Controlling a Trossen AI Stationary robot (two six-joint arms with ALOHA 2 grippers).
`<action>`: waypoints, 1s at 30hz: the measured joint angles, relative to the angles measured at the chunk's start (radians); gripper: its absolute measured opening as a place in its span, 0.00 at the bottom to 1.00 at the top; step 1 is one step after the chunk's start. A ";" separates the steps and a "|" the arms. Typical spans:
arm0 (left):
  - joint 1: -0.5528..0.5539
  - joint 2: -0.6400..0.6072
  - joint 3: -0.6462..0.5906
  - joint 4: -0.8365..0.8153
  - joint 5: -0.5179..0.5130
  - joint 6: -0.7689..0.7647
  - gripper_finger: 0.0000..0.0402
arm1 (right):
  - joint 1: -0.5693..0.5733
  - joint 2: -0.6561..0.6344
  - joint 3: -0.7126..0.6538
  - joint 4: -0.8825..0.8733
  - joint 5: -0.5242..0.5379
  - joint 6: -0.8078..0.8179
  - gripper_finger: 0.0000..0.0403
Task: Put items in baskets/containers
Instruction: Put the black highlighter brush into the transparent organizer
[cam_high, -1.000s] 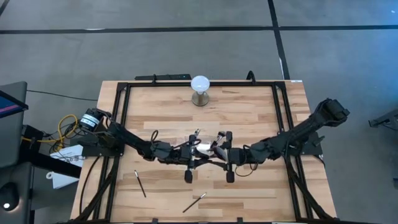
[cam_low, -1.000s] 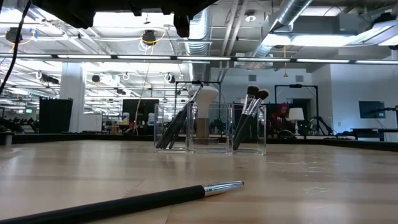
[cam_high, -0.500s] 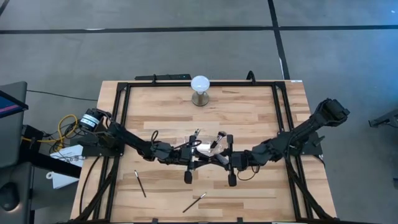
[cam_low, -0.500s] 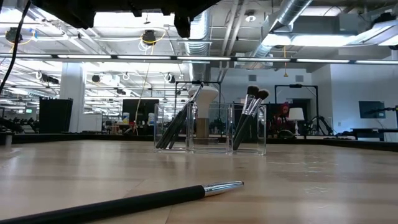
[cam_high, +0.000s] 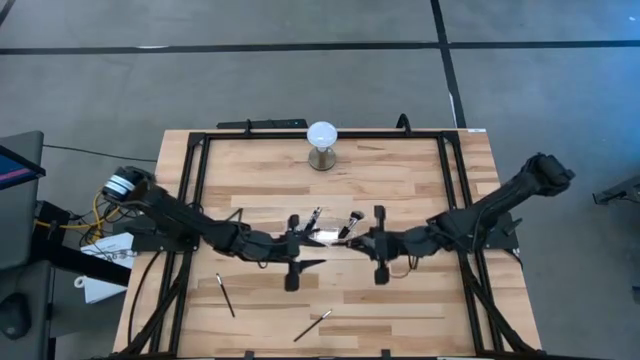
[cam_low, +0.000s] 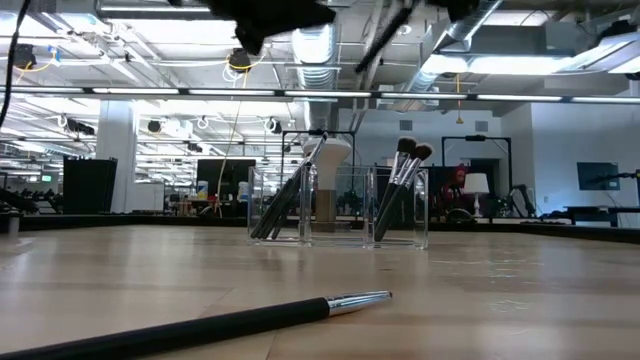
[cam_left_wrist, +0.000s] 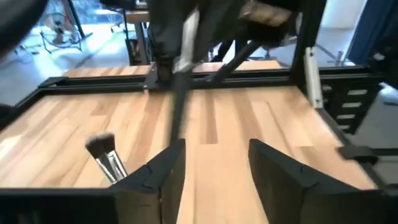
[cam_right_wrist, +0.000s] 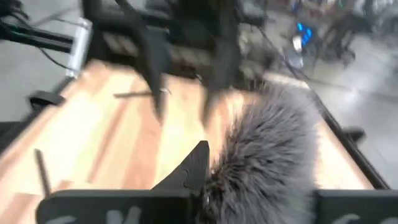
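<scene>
Currently the holder stands upright mid-surface with several brushes leaned inside it, and two brushes are left lying loose on the surface nearer the front, one on the left and one near the middle. The left gripper is placed above the holder on its left, jaws partly open with nothing seen clamped between them. The right gripper is placed above the holder on its right; its jaws are nearly closed, most likely on a brush, and its wrist view is filled by a fluffy grey brush head very close to the camera. That head is most likely carried rather than standing in the holder. The main risk is judged to be the holder being knocked: it is light and clear and set below both arms, so it could be tipped or shoved by a low move and the standing brushes spilled. A collision between the two grippers is also possible if both are moved inward together. If a brush is carried by the right gripper, it could be dropped outside the holder. The loose brushes are thin and lie flat, so a grasp could be missed or a brush rolled away.
</scene>
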 joint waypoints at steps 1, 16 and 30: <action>-0.006 -0.023 0.000 -0.025 0.000 -0.017 0.44 | -0.015 -0.009 -0.014 -0.008 0.000 0.013 0.10; -0.067 -0.267 -0.221 0.053 -0.108 -0.074 0.41 | -0.300 -0.058 -0.208 0.066 -0.279 0.216 0.09; -0.057 -0.273 -0.258 0.121 -0.109 -0.075 0.38 | -0.291 -0.058 -0.208 -0.087 -0.303 0.273 0.11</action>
